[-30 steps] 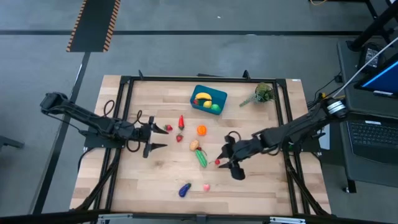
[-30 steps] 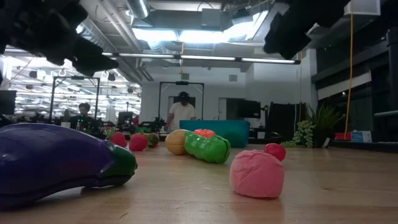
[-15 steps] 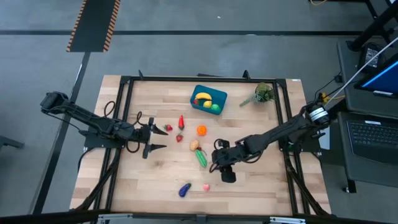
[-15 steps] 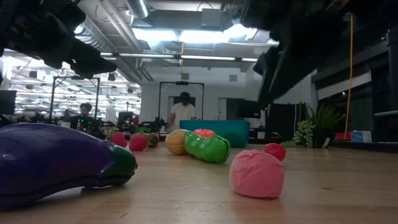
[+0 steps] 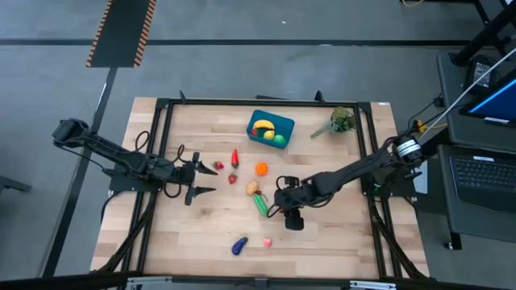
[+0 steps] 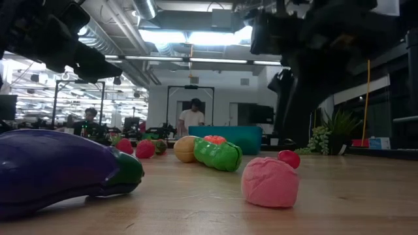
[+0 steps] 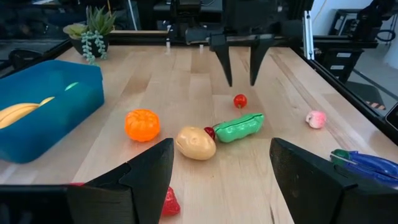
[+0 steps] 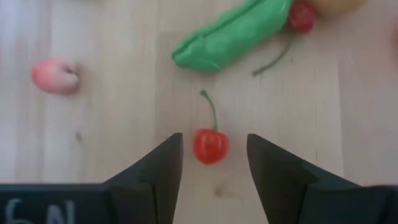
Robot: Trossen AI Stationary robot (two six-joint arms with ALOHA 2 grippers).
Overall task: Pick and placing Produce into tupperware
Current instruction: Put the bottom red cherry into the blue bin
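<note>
The left gripper (image 5: 199,174) waits over the left part of the table (image 5: 339,242), its fingers spread and holding nothing, with a small red piece (image 5: 218,167) just beyond its tips. Right of it lie a red chilli (image 5: 235,157) and a strawberry (image 5: 232,179), then an orange (image 5: 261,168), a tan potato (image 5: 251,188) and a green pea pod (image 5: 260,204) that touches the potato. Toward the near edge sit a purple eggplant (image 5: 239,245) and a pink piece (image 5: 267,242), close beside each other. At the far middle of the table stands the teal tupperware (image 5: 260,119), already holding a yellow banana (image 5: 263,126) and a green piece (image 5: 279,138). The right gripper (image 8: 210,163) hangs low just right of the pea pod, fingers spread on either side of a red cherry (image 8: 210,145) (its green stem points toward the pod) and not touching it; the cherry rests on the table between them. A leafy plant sprig (image 5: 339,122) lies at the far right, well apart from the produce.
</note>
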